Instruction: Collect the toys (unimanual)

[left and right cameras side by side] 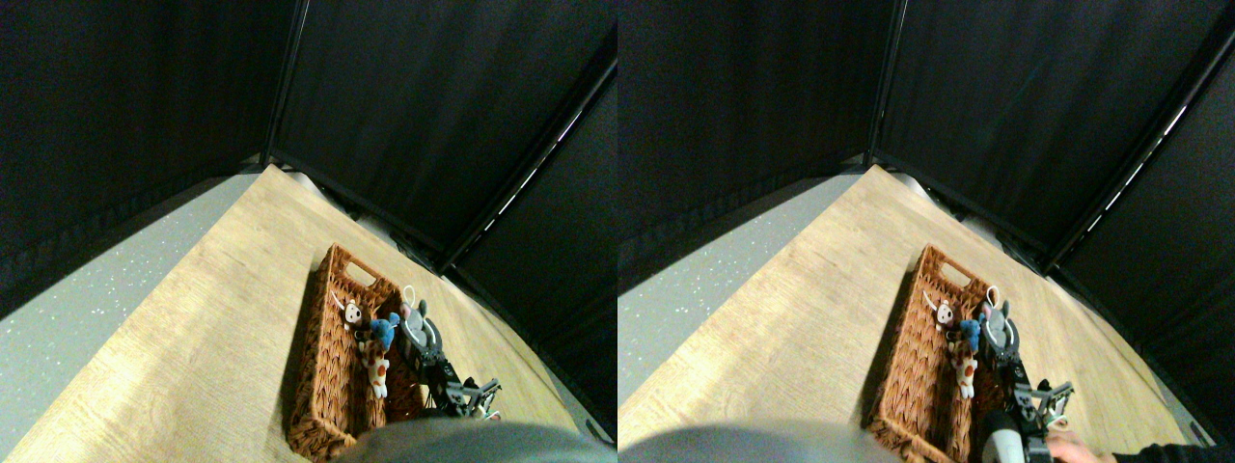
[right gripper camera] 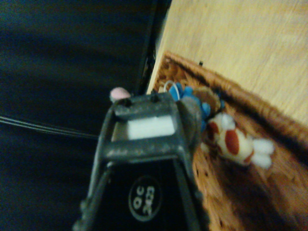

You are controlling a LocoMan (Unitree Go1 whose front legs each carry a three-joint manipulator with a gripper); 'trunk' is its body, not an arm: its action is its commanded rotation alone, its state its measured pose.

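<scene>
1. Step in hand, as I read it: delivery. The right gripper (left and right cameras side by side: 417,323) sits at the basket's (left and right cameras side by side: 323,386) right rim with the grey toy (left and right cameras side by side: 418,313) at its tip, over or just past the rim; can't tell which.
2. Jaws: grey toy looks pinched at the tip, pink ear (right gripper camera: 119,93) poking past the jaw frame in wrist view. The gap itself isn't shown, so grip is a judgement and how far apart the fingers stand can't be told.
3. Already in basket: white-and-orange toy (left and right cameras side by side: 376,371) lying along the weave, blue toy (left and right cameras side by side: 385,331) just above it, touching or nearly so, a brown toy (right gripper camera: 210,97) tucked behind the blue one, and a small pale toy (left and right cameras side by side: 352,313) w/ string loop nearer the far end.
4. Next move calls for: carry the grey toy clear inward of the rim, above bare wicker, then let go; keep off the blue toy, which is v. close to the jaw.
5. Risk: release on the rim and it could tip outside.
6. Materials: basket is long, woven brown wicker, ribbed, w/ cut-out handle at the far end. Toys are soft plush, rounded, w/ thin white loops. Floor (left and right cameras side by side: 193,347) is pale wood-grain, smooth; grey speckled strip beside it. Gripper is a dark metal open frame.
</scene>
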